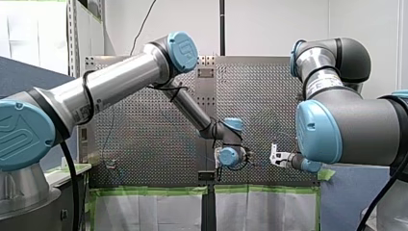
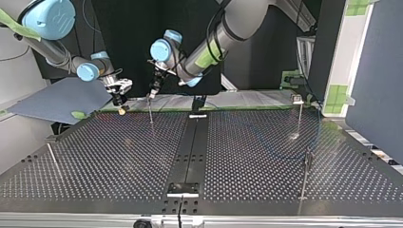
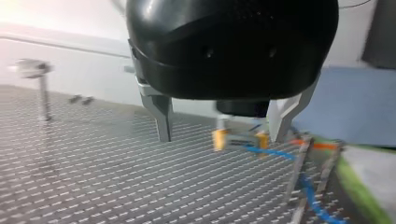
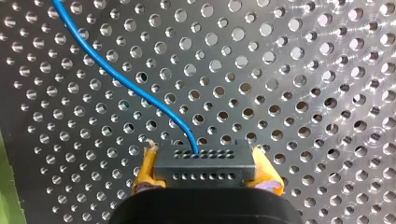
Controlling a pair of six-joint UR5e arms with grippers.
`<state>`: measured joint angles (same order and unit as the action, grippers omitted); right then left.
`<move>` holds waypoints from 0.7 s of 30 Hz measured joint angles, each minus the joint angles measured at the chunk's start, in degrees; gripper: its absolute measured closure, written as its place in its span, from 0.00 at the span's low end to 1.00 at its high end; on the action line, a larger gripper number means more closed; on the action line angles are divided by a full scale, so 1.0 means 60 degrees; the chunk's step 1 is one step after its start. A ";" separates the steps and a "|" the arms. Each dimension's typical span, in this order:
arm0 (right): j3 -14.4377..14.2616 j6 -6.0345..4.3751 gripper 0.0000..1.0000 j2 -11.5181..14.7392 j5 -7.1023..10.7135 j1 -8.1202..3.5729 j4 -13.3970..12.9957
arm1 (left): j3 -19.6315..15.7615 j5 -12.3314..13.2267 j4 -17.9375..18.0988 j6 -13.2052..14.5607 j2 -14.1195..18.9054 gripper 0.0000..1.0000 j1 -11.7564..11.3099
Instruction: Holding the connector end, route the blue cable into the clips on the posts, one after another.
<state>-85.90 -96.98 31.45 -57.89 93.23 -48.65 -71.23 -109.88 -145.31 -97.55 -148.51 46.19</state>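
In the right wrist view my right gripper (image 4: 205,179) is shut with its yellow pads (image 4: 145,170) on a dark grey connector (image 4: 204,161). The blue cable (image 4: 126,84) leaves the connector and curves away over the perforated table. My left gripper (image 3: 222,138) stands open, its metal fingers (image 3: 163,121) wide apart with nothing between them. Just ahead of it is my right gripper (image 3: 239,140), and the cable (image 3: 273,153) trails from there to a thin post (image 3: 296,172). In the top view my right gripper (image 2: 119,102) and left gripper (image 2: 153,91) hang side by side at the far edge.
Thin clip posts stand on the table: one below my left gripper (image 2: 150,111), two at the top view's right (image 2: 300,116) (image 2: 306,173), one at its left (image 2: 52,159). A black rail (image 2: 190,147) runs down the middle. A blue-grey board (image 2: 62,97) lies beyond the far left edge.
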 joint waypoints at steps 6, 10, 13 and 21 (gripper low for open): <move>-0.0002 -0.0002 1.00 -0.0003 -0.0005 0.0008 -0.0010 | -0.0530 -0.0338 0.0485 -0.0479 0.0529 0.00 -0.0069; -0.0003 -0.0004 1.00 -0.0006 -0.0005 0.0011 -0.0011 | -0.0816 -0.0597 0.0473 -0.0684 0.0814 0.00 -0.0100; -0.0003 -0.0003 1.00 -0.0008 -0.0006 0.0012 -0.0017 | -0.1046 -0.0825 0.0370 -0.0893 0.1046 0.00 -0.0143; -0.0004 -0.0005 1.00 -0.0017 0.0044 0.0014 -0.0018 | -0.1772 -0.1345 -0.0179 -0.1127 0.1772 0.00 -0.0164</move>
<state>-85.92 -97.01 31.35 -57.63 93.31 -48.76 -81.86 -117.95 -146.38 -104.31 -137.88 45.21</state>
